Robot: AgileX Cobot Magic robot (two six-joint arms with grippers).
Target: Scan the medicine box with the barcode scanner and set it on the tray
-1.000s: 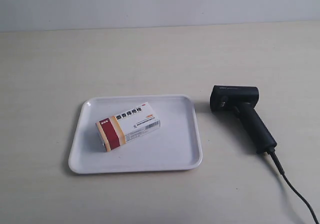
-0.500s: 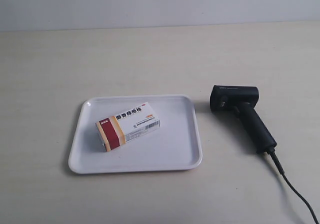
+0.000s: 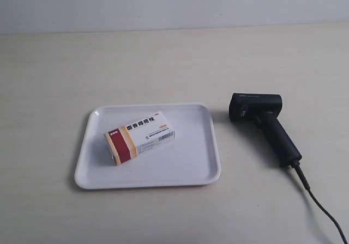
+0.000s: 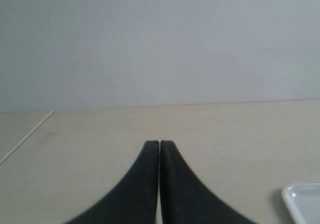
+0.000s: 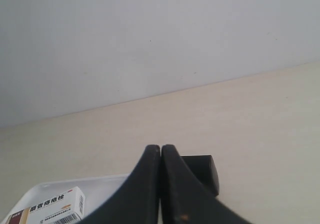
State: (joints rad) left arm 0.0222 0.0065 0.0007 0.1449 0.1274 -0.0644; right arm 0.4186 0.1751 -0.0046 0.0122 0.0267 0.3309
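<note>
The medicine box (image 3: 139, 138) lies flat inside the white tray (image 3: 196, 170), left of its middle, barcode side facing the front. The black barcode scanner (image 3: 264, 125) lies on the table to the right of the tray, its cable (image 3: 322, 208) trailing toward the lower right. No arm shows in the exterior view. My left gripper (image 4: 160, 143) is shut and empty above bare table, with a corner of the tray (image 4: 302, 201) beside it. My right gripper (image 5: 160, 147) is shut and empty; behind it sit the scanner's head (image 5: 202, 173), the medicine box (image 5: 52, 209) and the tray (image 5: 102, 184).
A pale wall (image 3: 174, 4) rises behind the beige table (image 3: 163, 64). A seam or edge of the table (image 4: 25, 134) runs near my left gripper.
</note>
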